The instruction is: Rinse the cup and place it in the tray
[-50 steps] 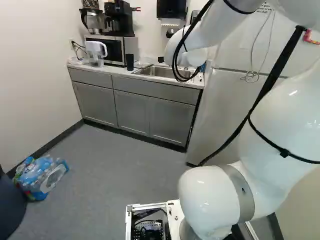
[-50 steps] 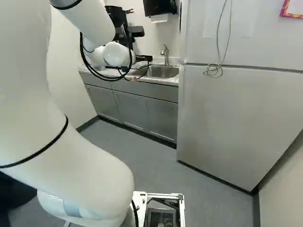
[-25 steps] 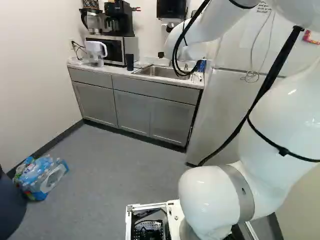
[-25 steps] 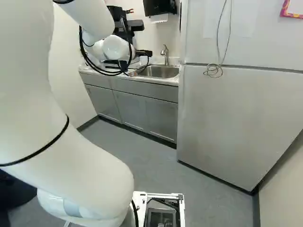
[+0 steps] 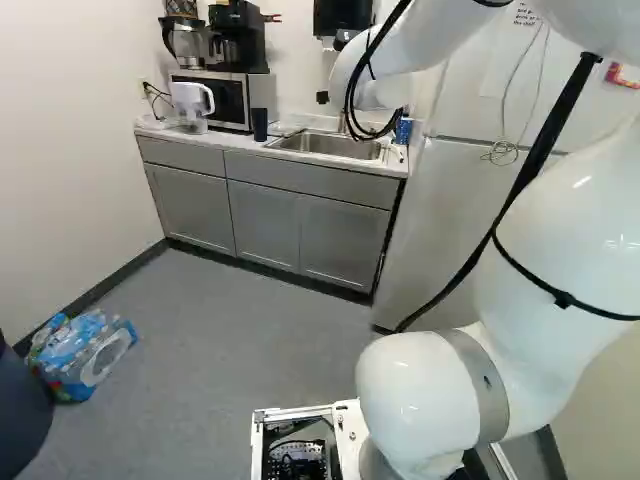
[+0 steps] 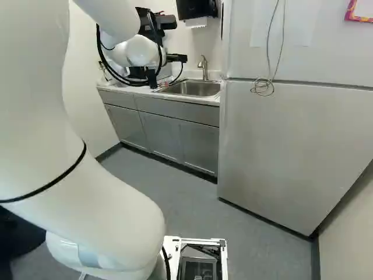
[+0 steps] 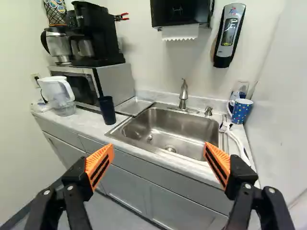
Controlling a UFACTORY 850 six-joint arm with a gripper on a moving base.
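Gripper point(image 7: 159, 146): spread wide, nothing between its orange pads point(image 7: 100, 166); above the front edge of the worktop point(image 7: 91, 128), facing the sink.
Cup point(image 7: 107, 110): dark, tall, upright on the worktop, between the microwave point(image 7: 115, 80) and the sink, nearer the front edge than the tray; material hard to tell from here.
Tray point(image 7: 135, 106): metal, beside the sink, toward the worktop's back edge.
Sink point(image 7: 180, 120): steel basin, faucet point(image 7: 183, 93) at its back rim.
Mug point(image 7: 241, 110): blue, patterned, handled, at the worktop's back corner by the fridge point(image 6: 285, 146); probably not the one wanted.
Cup, handling: likely light and fairly stiff, slippery once wet, easily tipped.
Cup, hold: both sides at mid-height, mouth left free for water; modest squeeze, firmer when wet.
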